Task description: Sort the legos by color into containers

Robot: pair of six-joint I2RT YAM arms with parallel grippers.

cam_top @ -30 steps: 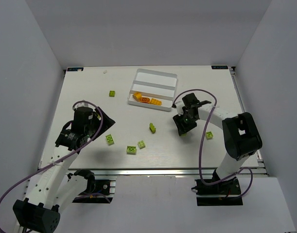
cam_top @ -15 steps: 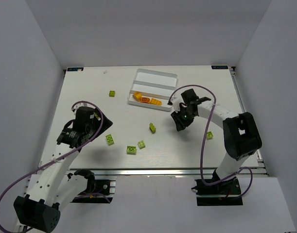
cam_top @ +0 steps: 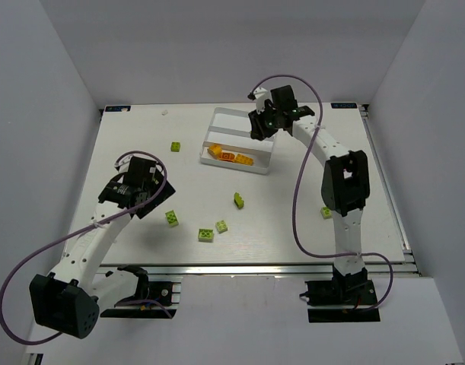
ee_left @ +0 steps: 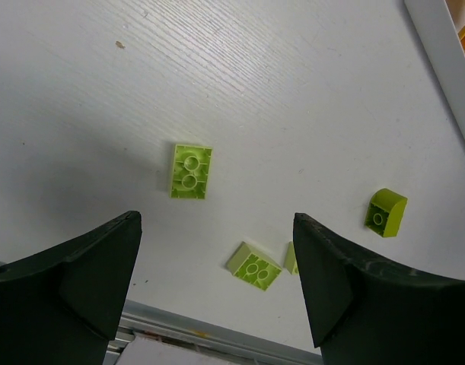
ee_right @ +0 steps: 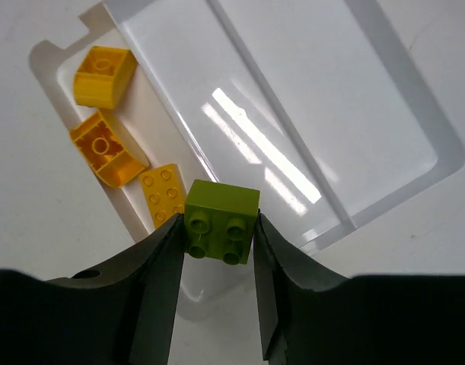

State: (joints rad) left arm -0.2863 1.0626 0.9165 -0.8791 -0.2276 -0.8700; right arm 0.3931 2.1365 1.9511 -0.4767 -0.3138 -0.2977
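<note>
The white three-slot tray (cam_top: 242, 123) lies at the back centre. Its near slot holds three orange legos (cam_top: 230, 157), also seen in the right wrist view (ee_right: 109, 147). My right gripper (cam_top: 264, 125) is shut on a lime green lego (ee_right: 221, 220) and holds it above the tray's right end (ee_right: 323, 91). My left gripper (cam_top: 143, 192) is open and empty above the table, left of a green lego (cam_top: 172, 218). In the left wrist view (ee_left: 215, 220) that lego (ee_left: 191, 170) lies ahead of the open jaws.
Loose green legos lie on the table: one far left of the tray (cam_top: 176, 146), one in the middle (cam_top: 239, 200), three near the front (cam_top: 205, 235) (cam_top: 221, 226), and one by the right arm (cam_top: 326, 212). The table's front rail (ee_left: 179, 323) is close below the left gripper.
My right arm has swung from the table right of the tray up and back over the tray's right end, carrying the green lego. My left gripper has sunk slightly and turned.
</note>
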